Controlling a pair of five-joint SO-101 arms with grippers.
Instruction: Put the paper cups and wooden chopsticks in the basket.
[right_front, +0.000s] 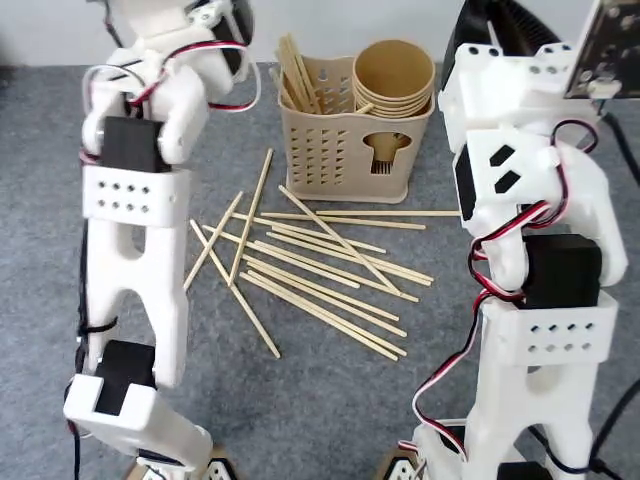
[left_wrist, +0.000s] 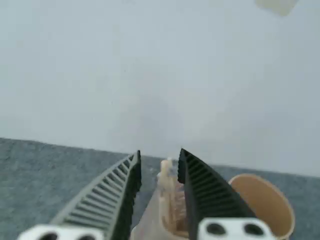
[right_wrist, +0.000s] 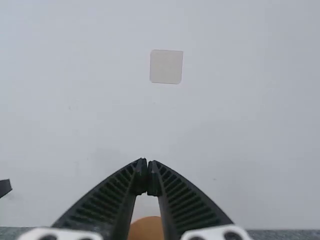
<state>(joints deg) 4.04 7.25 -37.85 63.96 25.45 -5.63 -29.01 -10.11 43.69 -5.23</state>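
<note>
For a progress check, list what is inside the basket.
A stack of paper cups sits in one side of the basket; several wooden chopsticks lean in the other. Its floor is hidden by its walls and the cups.

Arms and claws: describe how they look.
The left arm and right arm are white plastic shells with black motor blocks and looping red, white and black cables. The left claw and right claw are dark and ribbed, on white bases.
</note>
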